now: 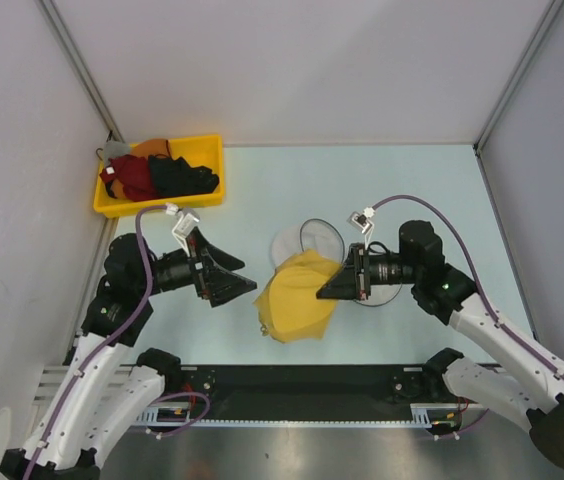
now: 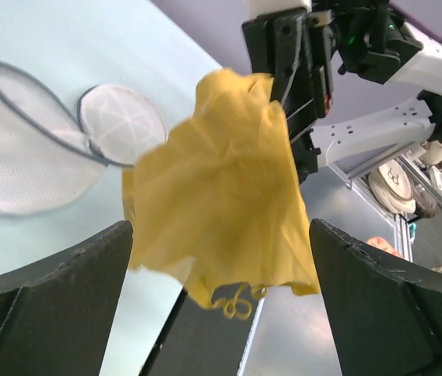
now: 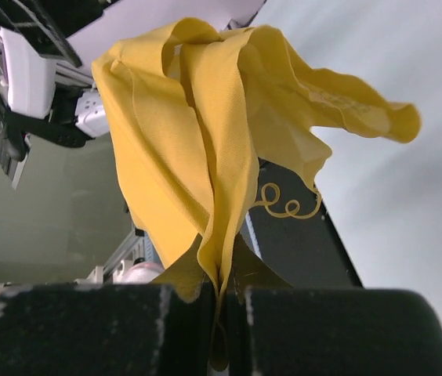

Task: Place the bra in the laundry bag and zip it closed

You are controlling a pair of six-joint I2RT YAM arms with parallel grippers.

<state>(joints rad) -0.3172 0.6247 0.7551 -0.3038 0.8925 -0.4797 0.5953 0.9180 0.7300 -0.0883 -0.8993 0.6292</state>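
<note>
The yellow bra (image 1: 297, 295) hangs in mid-air over the table's near middle, with my right gripper (image 1: 322, 291) shut on one edge of it. In the right wrist view a fold of the bra (image 3: 205, 117) runs down between the pressed-together jaws of the right gripper (image 3: 219, 291). My left gripper (image 1: 249, 276) stands open just left of the bra, not touching it. From the left wrist the bra (image 2: 221, 180) dangles beyond the wide-apart fingers (image 2: 72, 298). The laundry bag (image 1: 307, 240) lies open on the table behind the bra, its two mesh halves (image 2: 33, 157) spread flat.
A yellow bin (image 1: 152, 208) at the back left holds red, black and orange garments (image 1: 157, 175). Grey walls close in the table on the left, back and right. The black mounting rail (image 1: 302, 385) runs along the near edge.
</note>
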